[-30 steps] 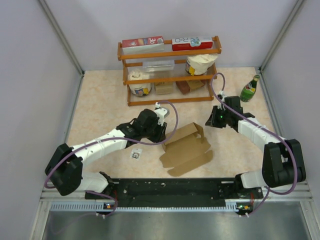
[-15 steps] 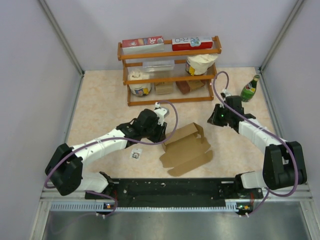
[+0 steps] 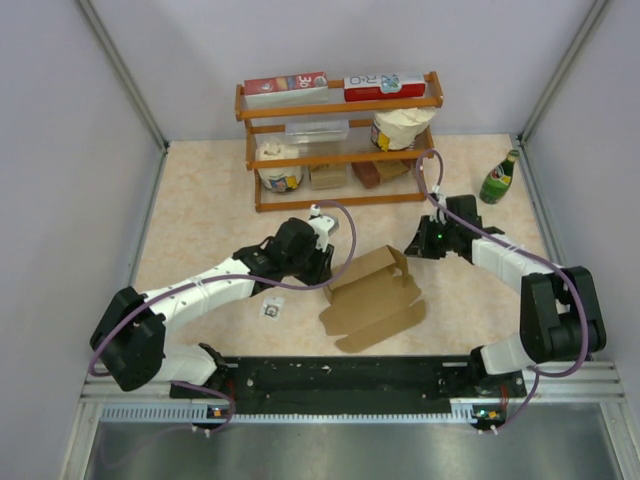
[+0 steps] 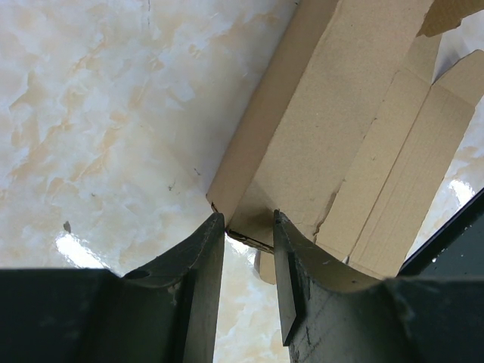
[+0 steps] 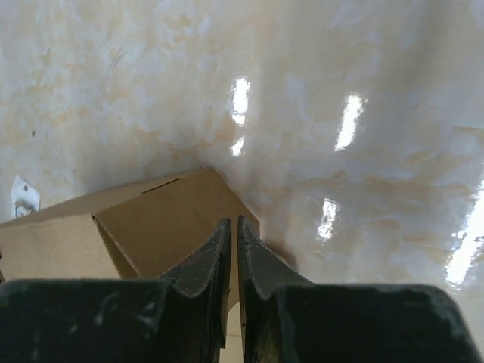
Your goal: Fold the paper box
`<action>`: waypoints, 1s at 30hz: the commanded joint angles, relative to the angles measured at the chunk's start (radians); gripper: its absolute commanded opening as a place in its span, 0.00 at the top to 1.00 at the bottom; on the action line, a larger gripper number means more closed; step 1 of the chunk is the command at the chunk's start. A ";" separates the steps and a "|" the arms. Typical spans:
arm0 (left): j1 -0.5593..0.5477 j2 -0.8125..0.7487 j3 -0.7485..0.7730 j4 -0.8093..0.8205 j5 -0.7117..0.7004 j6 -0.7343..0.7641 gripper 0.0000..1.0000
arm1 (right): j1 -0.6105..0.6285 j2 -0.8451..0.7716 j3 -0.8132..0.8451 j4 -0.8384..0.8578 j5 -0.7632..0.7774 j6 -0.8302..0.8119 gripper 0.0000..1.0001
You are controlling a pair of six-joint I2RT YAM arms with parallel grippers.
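The paper box (image 3: 375,298) is a plain brown, partly folded cardboard sheet with raised walls, lying in the middle of the table. My left gripper (image 3: 325,268) is at its left corner. In the left wrist view the fingertips of the left gripper (image 4: 246,219) pinch that corner of the box (image 4: 340,136) between them. My right gripper (image 3: 413,246) hovers by the box's far right flap. In the right wrist view the right gripper (image 5: 234,221) has its jaws nearly touching, nothing seen between them, above a corner of the box (image 5: 151,227).
A wooden shelf (image 3: 340,157) with red-and-white cartons, jars and bags stands at the back. A green bottle (image 3: 499,178) is at the back right. A small white tag (image 3: 271,310) lies left of the box. A black rail (image 3: 350,375) runs along the near edge.
My right gripper has moved left toward the box's far right flap and its jaws have narrowed. The left arm and the box have not moved.
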 commanded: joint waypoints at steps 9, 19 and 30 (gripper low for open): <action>-0.014 0.022 0.024 -0.012 0.016 0.009 0.63 | 0.057 -0.019 -0.034 -0.006 -0.211 -0.064 0.94; -0.017 0.030 0.035 -0.010 0.016 0.012 0.63 | 0.071 -0.054 -0.079 -0.012 -0.194 -0.089 0.90; -0.017 0.037 0.044 -0.012 0.015 0.029 0.63 | 0.088 -0.080 -0.100 -0.016 -0.145 -0.146 0.68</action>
